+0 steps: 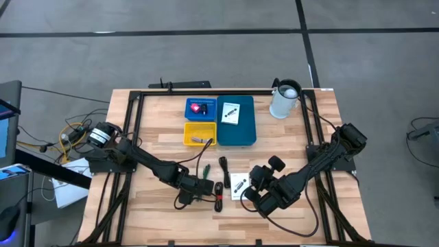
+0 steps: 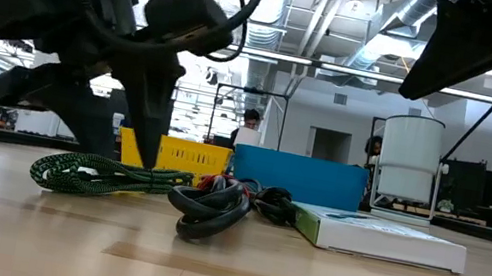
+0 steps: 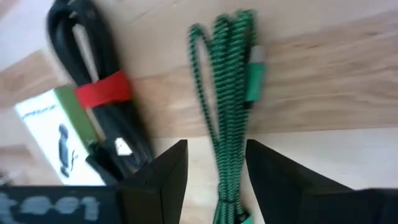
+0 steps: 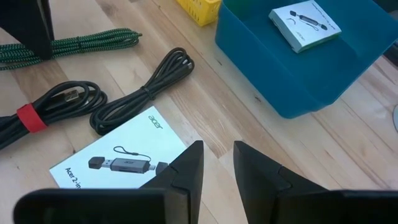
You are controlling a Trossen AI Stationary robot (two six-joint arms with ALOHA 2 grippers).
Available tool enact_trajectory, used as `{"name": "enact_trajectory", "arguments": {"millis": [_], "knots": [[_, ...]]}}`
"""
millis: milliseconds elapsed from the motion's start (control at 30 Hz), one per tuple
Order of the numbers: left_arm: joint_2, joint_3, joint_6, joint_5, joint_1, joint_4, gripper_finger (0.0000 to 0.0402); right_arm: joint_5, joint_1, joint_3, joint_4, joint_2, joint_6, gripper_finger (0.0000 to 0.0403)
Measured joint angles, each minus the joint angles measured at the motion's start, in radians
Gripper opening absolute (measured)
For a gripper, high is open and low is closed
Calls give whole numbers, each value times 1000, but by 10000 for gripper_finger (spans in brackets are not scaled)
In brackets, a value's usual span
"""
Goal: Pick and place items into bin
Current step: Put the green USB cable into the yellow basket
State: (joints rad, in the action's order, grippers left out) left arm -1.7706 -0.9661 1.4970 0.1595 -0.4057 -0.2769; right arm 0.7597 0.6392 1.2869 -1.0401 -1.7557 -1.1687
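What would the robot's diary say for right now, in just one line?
left gripper: open, astride green braided cable | right gripper: mostly closed, above white boxed card reader | blue bin: holds one white packet

— What is the bench made of?
— Pale wood, smooth. The green cable looks like woven cloth.
— And the black cable?
— Smooth rubbery plastic. The white card is shiny paper, the blue bin matt plastic.
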Motion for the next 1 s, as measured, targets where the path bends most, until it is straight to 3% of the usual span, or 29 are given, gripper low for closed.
{"name": "enact_trajectory", "arguments": {"millis": [200,400,767,1000], "knots": [[-29,-2,55,5,-1,-35,115,0,0,0,-1,0,0,82],[-60,-4,26,92,-25,-53,18,0,0,0,0,0,0,82],[-71,-49,-128,545,-85,-75,7,0,0,0,-3,0,0,82],[-69,-174,-385,674,-76,-241,5,0,0,0,-2,0,0,82]]}}
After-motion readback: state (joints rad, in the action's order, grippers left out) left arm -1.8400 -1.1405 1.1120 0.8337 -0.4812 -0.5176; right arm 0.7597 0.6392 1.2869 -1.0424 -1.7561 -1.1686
